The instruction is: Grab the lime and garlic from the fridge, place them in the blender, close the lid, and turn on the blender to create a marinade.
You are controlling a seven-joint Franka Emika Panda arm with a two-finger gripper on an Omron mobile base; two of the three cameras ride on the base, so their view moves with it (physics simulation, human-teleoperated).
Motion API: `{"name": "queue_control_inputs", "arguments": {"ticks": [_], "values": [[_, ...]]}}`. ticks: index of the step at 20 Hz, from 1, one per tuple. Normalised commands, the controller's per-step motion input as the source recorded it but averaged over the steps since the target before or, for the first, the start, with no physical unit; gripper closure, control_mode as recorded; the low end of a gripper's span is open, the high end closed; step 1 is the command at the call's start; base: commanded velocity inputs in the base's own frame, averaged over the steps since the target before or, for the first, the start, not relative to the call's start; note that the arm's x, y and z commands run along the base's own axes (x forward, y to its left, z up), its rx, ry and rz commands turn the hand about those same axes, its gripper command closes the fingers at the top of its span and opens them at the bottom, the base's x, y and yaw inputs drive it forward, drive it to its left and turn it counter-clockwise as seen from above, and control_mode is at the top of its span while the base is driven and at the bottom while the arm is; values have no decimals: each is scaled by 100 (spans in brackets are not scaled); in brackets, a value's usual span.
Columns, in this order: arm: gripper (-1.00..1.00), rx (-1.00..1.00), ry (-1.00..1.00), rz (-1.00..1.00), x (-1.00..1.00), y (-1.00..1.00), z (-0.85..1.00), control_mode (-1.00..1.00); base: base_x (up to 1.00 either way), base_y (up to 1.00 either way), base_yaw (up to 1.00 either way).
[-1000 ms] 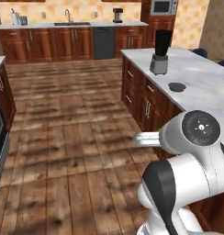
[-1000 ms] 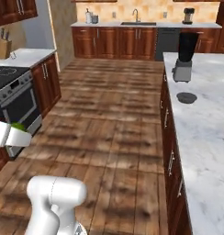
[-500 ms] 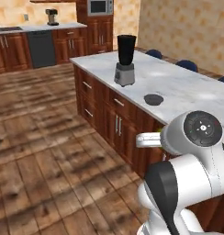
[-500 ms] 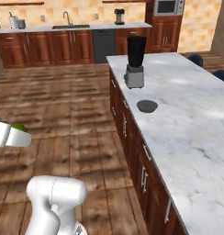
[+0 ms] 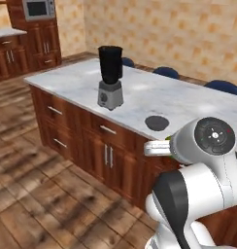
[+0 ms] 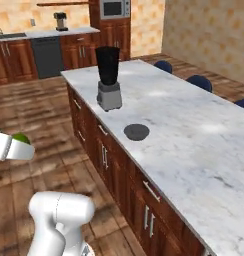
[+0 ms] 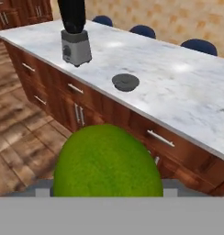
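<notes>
Between the pincer's [image 7: 107, 195] fingertips sits the lime [image 7: 107, 160].

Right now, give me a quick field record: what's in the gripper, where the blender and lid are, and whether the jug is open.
held item: green lime, filling the bottom of the hand view
gripper: shut on the lime, over the wooden floor beside the island
blender: upright on the marble island counter, near its front edge
lid: flat on the counter, apart from the blender
jug top: no lid on it
</notes>
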Motion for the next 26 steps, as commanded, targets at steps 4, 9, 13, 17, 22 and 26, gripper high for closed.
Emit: {"name": "queue_control_inputs", "arguments": {"ticks": [4, 9, 13, 17, 22, 26], "values": [[100, 0, 0, 0, 0, 0, 0, 100, 100, 99, -55], [100, 0, 0, 0, 0, 0, 0, 100, 94, 91, -58], [100, 0, 0, 0, 0, 0, 0, 100, 81, 85, -59], [100, 0, 0, 0, 0, 0, 0, 100, 65, 62, -57], [100, 0, 0, 0, 0, 0, 0, 100, 61, 16, -48], [100, 0, 0, 0, 0, 0, 0, 100, 41, 58, -48]]}}
